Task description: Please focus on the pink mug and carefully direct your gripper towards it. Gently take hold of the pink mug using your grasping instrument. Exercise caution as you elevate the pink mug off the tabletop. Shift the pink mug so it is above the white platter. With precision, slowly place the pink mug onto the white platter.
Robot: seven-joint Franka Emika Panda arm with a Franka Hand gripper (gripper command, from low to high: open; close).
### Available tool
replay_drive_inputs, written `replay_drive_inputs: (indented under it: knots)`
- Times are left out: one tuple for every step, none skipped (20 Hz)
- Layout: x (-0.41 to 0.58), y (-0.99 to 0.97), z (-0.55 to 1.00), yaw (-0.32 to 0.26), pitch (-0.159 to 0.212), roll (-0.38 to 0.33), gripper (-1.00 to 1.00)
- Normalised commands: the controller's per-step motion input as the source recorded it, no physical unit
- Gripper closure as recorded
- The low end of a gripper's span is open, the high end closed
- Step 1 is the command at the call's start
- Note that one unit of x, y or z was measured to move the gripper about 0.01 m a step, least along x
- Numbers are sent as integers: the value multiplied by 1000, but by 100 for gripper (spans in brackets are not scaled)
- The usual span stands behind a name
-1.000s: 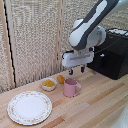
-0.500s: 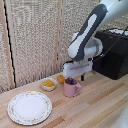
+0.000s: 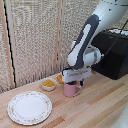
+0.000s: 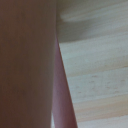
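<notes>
One claw (image 3: 73, 83) now lower, at pink mug (image 3: 70, 90).

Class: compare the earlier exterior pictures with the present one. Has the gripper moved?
Yes. The gripper has come down towards the pink mug, which stands where it did beside the small bowl.

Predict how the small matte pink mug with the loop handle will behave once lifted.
The small matte pink cylindrical mug looks rigid, so it likely won't deform. Its matte surface probably grips well. The side handle may unbalance it slightly, so it might tilt; the claw sits right over it.
</notes>
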Motion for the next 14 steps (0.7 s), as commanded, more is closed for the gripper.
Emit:
replay_drive_inputs:
  knots:
    - [-34, 0, 0, 0, 0, 0, 100]
    - [0, 0, 0, 0, 0, 0, 100]
    - [0, 0, 0, 0, 0, 0, 100]
    - [0, 0, 0, 0, 0, 0, 100]
    - [0, 26, 0, 0, -12, 0, 100]
    - [0, 0, 0, 0, -32, 0, 100]
    - [0, 6, 0, 0, -41, 0, 100]
    - [0, 20, 0, 0, -56, 0, 100]
    - [0, 11, 0, 0, -55, 0, 100]
    - [0, 9, 0, 0, -55, 0, 100]
    - [0, 26, 0, 0, -60, 0, 100]
    - [0, 26, 6, 0, -68, 0, 100]
    - [0, 26, 60, 0, -63, 0, 100]
    - [0, 20, 137, 0, -50, 0, 100]
